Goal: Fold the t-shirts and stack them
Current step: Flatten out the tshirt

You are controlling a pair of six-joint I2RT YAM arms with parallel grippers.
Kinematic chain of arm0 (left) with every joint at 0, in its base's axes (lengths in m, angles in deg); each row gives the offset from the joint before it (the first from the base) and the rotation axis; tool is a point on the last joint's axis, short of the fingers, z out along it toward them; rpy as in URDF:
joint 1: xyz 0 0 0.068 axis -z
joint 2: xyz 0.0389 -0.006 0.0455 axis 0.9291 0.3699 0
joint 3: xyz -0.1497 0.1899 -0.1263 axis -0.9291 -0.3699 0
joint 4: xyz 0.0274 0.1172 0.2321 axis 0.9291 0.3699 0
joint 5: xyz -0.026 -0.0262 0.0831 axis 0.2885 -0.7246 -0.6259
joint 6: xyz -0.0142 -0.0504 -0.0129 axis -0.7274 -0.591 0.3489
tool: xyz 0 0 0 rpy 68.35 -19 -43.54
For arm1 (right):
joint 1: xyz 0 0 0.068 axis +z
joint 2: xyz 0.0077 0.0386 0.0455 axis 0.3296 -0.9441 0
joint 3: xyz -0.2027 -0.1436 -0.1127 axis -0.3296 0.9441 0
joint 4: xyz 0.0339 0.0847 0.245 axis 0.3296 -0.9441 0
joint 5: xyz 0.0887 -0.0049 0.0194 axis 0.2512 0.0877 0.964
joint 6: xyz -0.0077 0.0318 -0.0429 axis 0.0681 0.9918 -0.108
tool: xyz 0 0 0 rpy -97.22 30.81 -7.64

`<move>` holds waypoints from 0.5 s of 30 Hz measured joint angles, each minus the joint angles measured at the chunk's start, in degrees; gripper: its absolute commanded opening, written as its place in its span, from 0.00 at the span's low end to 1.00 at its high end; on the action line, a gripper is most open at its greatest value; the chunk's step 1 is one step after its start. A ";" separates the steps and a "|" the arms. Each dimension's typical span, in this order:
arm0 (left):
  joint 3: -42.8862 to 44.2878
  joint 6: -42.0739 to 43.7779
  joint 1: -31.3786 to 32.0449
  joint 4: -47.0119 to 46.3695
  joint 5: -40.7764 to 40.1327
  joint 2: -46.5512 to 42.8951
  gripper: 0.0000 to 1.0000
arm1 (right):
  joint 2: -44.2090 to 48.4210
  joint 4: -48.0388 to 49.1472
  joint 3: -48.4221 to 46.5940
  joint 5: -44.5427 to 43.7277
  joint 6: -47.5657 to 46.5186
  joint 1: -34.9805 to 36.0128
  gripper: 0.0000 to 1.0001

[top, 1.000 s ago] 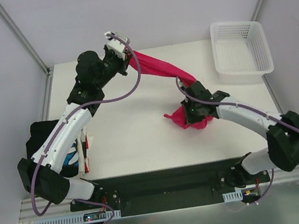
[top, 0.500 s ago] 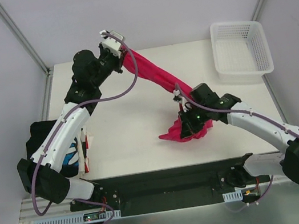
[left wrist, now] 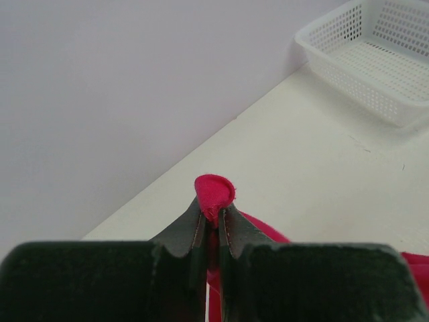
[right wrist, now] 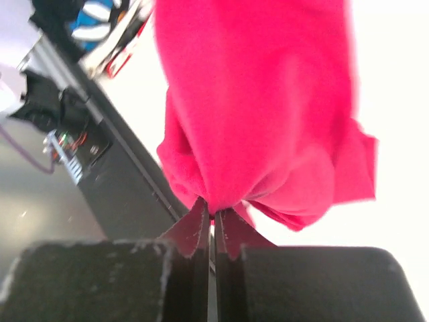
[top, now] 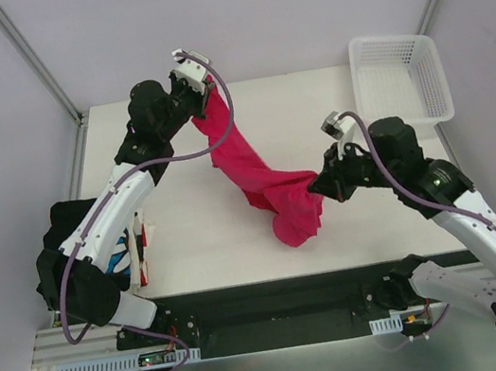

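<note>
A crimson-pink t-shirt [top: 256, 176] hangs bunched between both grippers above the middle of the table. My left gripper [top: 201, 100] is shut on its upper end near the far edge; a small fold of cloth [left wrist: 214, 192] pokes out past the fingertips. My right gripper [top: 317, 182] is shut on the lower part, and the cloth [right wrist: 258, 107] fills the right wrist view. A loose end droops below the right grip toward the table [top: 296, 229]. More t-shirts, black with blue, white and red showing [top: 135, 253], lie in a pile at the table's left edge, partly under the left arm.
A white plastic lattice basket [top: 400, 79] stands at the far right corner, also seen in the left wrist view [left wrist: 375, 54]. The black mounting rail [top: 278, 300] runs along the near edge. Grey walls and metal posts close in the back and sides.
The right gripper has risen with the shirt, lifting it off the table. The left gripper has stayed near the far edge. The shirt now hangs steeper between them.
</note>
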 measured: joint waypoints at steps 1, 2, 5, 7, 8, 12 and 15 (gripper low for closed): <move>0.00 0.00 0.00 0.00 -0.02 0.35 0.00 | 0.98 0.61 -0.37 -1.03 0.13 -0.33 0.01; 0.00 -0.02 0.00 -0.02 -0.07 0.61 0.00 | 1.95 1.38 -0.59 -2.60 0.33 -0.63 0.01; -0.35 -0.04 -0.02 -0.28 -0.90 0.79 0.00 | 4.00 2.80 -0.72 -9.86 0.94 -1.38 0.05; -0.92 -0.04 -0.02 -0.79 -1.68 0.68 0.00 | 4.13 3.02 -0.74 -14.47 1.31 -2.23 0.08; -1.55 -0.07 -0.02 -1.11 -2.21 0.52 0.00 | 3.80 2.97 -0.76 -16.57 1.42 -2.58 0.09; -4.83 -0.22 -0.02 -1.95 -4.24 -0.74 0.00 | 0.46 2.99 -0.90 -21.73 2.14 -3.61 0.18; -6.45 -0.57 -0.02 -2.08 -4.87 -1.60 0.00 | -3.76 3.10 -1.09 -23.34 3.34 -5.09 0.18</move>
